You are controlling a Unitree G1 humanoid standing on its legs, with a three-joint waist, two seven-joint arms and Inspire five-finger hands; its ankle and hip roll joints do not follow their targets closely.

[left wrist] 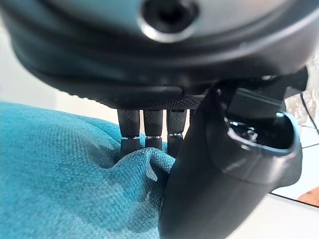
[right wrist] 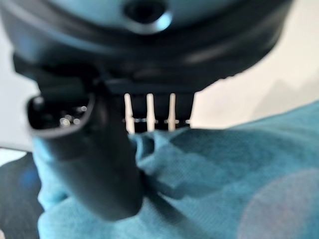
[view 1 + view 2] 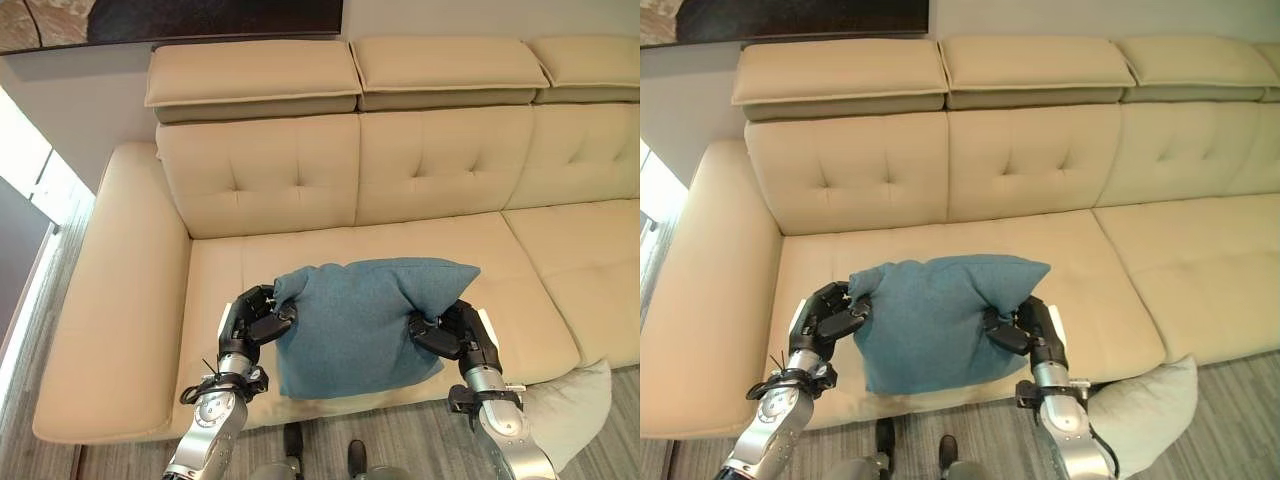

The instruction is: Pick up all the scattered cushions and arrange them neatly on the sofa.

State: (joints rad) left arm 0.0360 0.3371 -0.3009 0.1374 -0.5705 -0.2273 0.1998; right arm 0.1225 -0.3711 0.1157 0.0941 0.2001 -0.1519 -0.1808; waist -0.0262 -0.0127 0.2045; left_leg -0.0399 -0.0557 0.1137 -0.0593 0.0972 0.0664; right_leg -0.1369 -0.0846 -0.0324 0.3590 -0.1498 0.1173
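Both silver-grey arms rose from the lower edge of the frame, left of centre and right of centre. The left hand [image 3: 255, 315] and the right hand [image 3: 452, 332] faced each other at mid-frame, fingers [image 1: 152, 133] and thumbs curled tight, each pinching one side of a blue cushion [image 3: 350, 320].

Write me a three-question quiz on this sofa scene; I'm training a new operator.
1. True or false: the blue cushion is pinched by both the left hand and the right hand.
2. Where does the pale cushion lie? A) on the floor by the sofa's front edge B) on the backrest
3. Fill in: the blue cushion is held over the sofa's ____.

Key: 1 true; 2 A; 3 seat.
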